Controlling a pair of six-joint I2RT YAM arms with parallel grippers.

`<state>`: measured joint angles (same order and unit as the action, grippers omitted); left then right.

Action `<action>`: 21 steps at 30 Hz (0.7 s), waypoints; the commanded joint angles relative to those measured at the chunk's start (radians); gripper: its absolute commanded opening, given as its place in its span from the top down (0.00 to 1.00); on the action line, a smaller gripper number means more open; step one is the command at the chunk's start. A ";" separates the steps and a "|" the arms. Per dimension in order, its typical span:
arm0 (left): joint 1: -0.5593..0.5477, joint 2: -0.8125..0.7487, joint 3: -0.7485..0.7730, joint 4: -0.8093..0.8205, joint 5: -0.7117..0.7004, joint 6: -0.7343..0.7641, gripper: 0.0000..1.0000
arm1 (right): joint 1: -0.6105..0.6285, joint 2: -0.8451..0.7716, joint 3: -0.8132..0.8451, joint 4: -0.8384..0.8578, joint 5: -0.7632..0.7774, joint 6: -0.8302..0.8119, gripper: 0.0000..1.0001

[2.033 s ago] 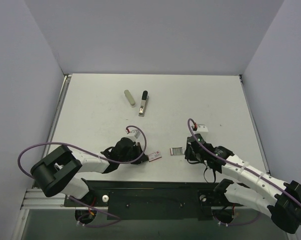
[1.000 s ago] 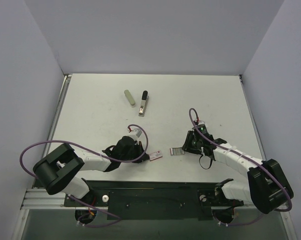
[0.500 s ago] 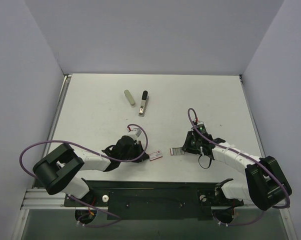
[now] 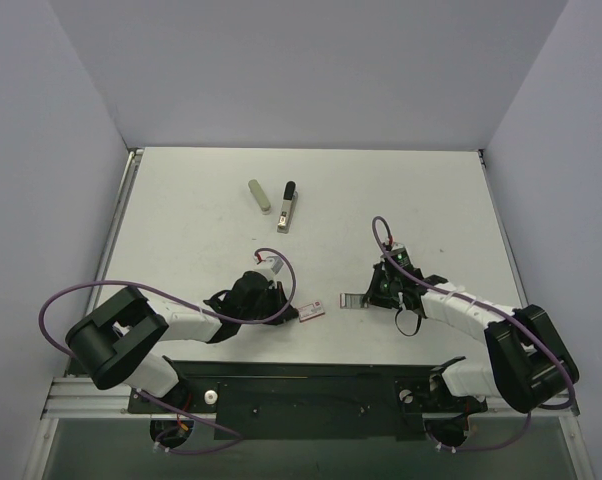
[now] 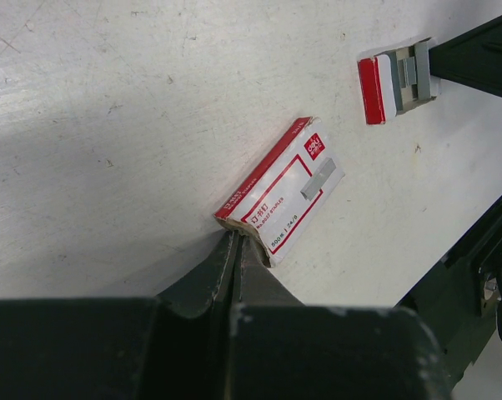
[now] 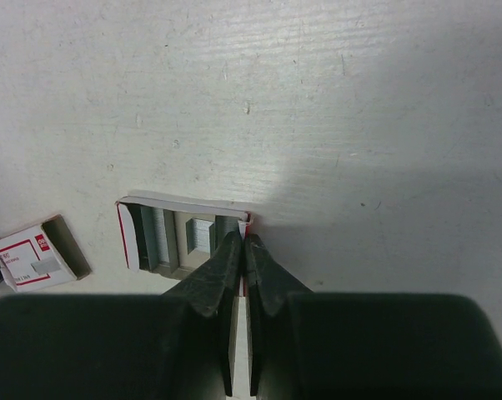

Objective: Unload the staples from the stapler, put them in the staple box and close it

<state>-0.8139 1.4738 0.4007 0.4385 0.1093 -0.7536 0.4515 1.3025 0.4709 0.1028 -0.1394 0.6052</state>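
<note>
The stapler (image 4: 287, 206), black over silvery metal, lies at the far middle of the table, away from both grippers. My left gripper (image 4: 292, 310) lies low on the table. In the left wrist view it (image 5: 236, 237) is shut on the torn corner of a red-and-white staple box sleeve (image 5: 280, 196), which also shows in the top view (image 4: 311, 311). My right gripper (image 4: 367, 297) is also low. In the right wrist view it (image 6: 243, 240) is shut on the end wall of the open staple tray (image 6: 163, 235), which holds grey staple strips.
An olive-grey rounded bar (image 4: 259, 196) lies just left of the stapler. The tray (image 4: 350, 300) and the sleeve sit close together near the front edge, between the two arms. Purple cables loop over both wrists. Walls enclose the table on three sides.
My right arm has folded in and its wrist has come down, staying at the tray, which slid slightly left. The left arm and the sleeve have barely moved.
</note>
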 commanded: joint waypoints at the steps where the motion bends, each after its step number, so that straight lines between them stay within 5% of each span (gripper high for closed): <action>1: 0.007 -0.012 0.024 0.002 0.006 0.019 1.00 | 0.012 0.009 0.012 -0.023 0.021 -0.018 1.00; 21: 0.010 0.010 0.049 -0.024 0.027 0.051 1.00 | 0.145 0.073 0.106 -0.066 0.093 -0.064 1.00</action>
<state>-0.8097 1.4799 0.4213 0.4122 0.1200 -0.7219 0.5800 1.3567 0.5335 0.0731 -0.0742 0.5552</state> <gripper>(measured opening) 0.047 0.005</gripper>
